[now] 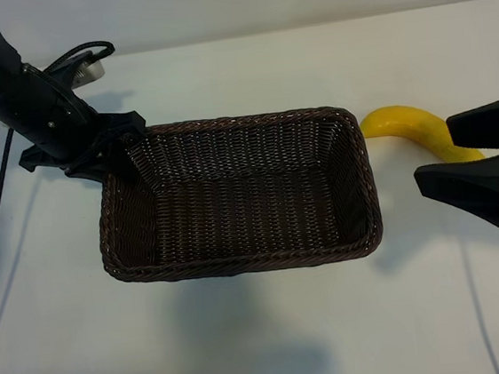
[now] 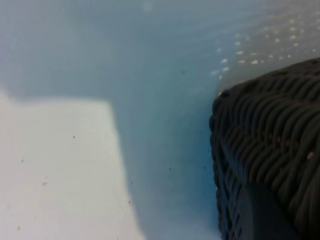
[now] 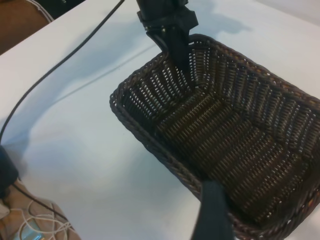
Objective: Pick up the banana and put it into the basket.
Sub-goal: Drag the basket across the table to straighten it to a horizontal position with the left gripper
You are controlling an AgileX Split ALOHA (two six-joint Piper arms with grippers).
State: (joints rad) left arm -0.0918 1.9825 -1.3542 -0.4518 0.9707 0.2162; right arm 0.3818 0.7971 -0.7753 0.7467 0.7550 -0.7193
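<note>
**Stock on hand: one banana, one basket, two pincers**

White surface, plain and matte, carries everything listed; a pale wall runs behind its far edge.

Item 1. Basket (image 1: 237,197): dark brown wicker, rectangular, sloping sides, standing at the middle of the surface. Nothing lies in it. Stiff weave, light by my judgement, liable to slide if pushed.

Item 2. Banana (image 1: 408,126): bright yellow, curved, lying on the surface just beside the basket's right short end and outside it. Part of it is hidden behind my right fingers. Not yet lifted. I judge it light, firm but bruisable, with a smooth skin that could slip; the curve may let it roll. Best hold is across the thick middle of the arc, fingers either side of its width, squeezed gently. The ends taper and would let it swing.

Item 3. My left pincer (image 1: 119,151): at the basket's far left corner, pointing steeply down, one finger inside the wall and one outside. Its fingers are narrowly apart and straddle the wicker rim; whether they actually pinch it I cannot tell.

Item 4. My right pincer (image 1: 487,157): at the right edge of the surface, fingers wide apart, holding nothing, with the banana on the surface well below them.
</note>
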